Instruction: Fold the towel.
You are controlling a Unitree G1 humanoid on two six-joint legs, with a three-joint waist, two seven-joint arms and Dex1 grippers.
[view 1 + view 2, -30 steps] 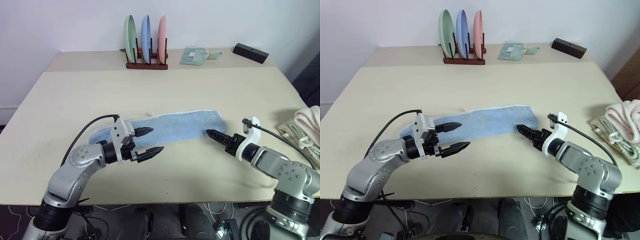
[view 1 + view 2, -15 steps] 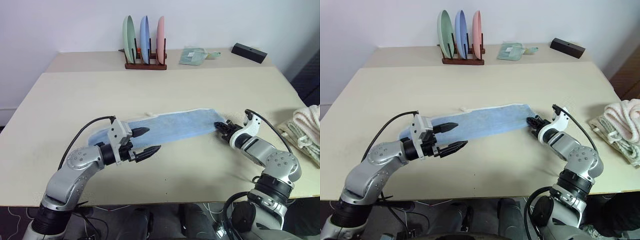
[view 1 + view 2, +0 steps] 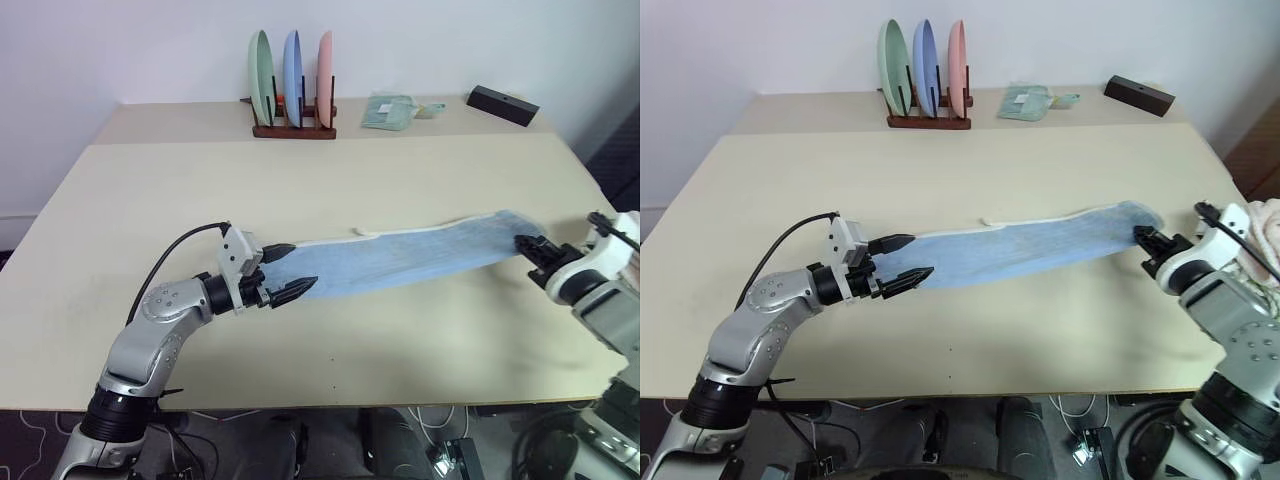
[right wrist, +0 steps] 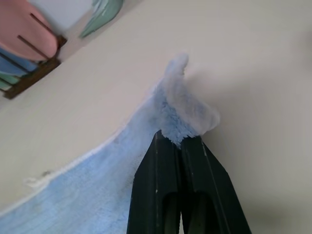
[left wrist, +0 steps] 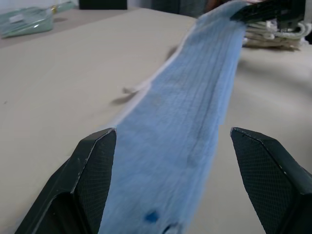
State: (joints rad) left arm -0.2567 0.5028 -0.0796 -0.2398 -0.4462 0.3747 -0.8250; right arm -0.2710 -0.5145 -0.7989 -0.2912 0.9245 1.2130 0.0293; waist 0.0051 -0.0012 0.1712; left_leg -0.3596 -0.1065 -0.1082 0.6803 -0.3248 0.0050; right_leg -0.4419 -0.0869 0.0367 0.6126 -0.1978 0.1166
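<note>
Blue towel [image 3: 400, 262] being stretched flat for folding: right pincer [image 3: 527, 245] gripping its end, left pincer [image 3: 288, 270] waiting open w/ towel below fingers.

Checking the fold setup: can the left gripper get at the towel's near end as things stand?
Probably yes: the left gripper is open, its fingers above the towel, nothing between them.
</note>
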